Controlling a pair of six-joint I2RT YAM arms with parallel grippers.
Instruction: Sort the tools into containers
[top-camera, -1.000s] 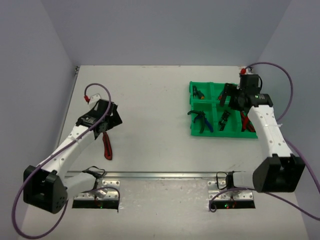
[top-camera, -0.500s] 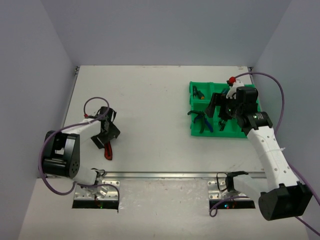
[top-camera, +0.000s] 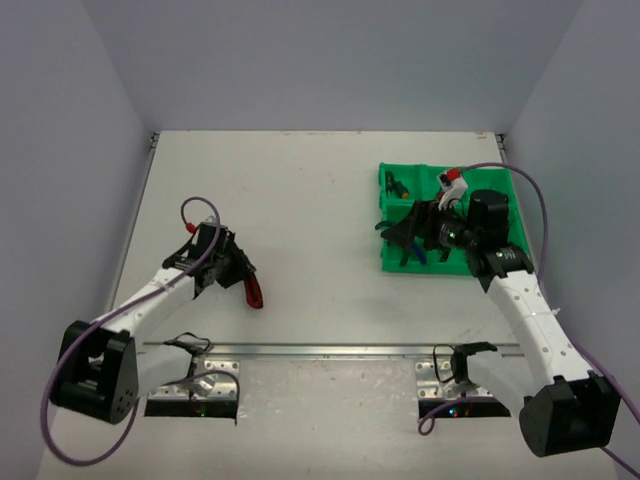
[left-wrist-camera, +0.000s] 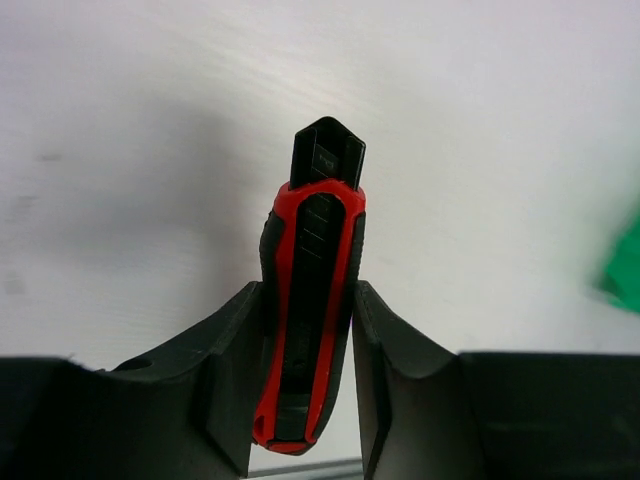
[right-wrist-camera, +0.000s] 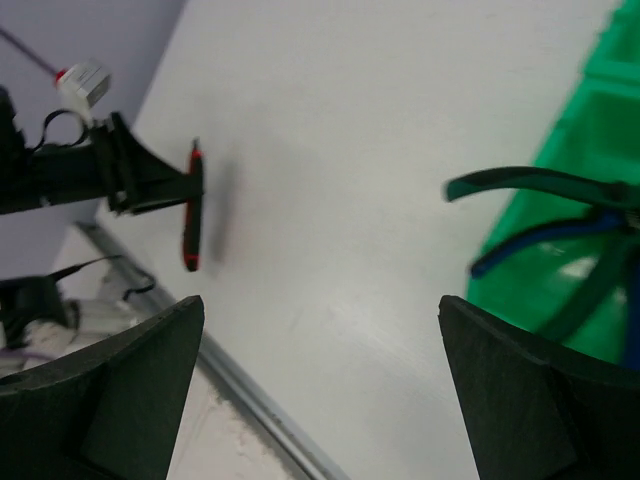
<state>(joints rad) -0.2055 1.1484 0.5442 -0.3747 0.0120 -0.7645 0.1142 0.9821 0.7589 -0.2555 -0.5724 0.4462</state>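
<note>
As seen from above: left gripper (top-camera: 243, 279) pinches red-handled cutter (top-camera: 253, 291), well apart from green tray (top-camera: 430, 268)
Left wrist: jaws clamp the handle's sides; black tip juts ahead
Right wrist: right gripper (right-wrist-camera: 320, 300) spread, empty, near pliers (right-wrist-camera: 530, 180)
Risk: narrow hold; cutter may swivel or slip during carry

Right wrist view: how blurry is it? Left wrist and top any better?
Right wrist: tray and pliers smeared, soft throughout. Left wrist: red tool sharp between the fingers, table behind soft. Top external: even light, no glare.
</note>
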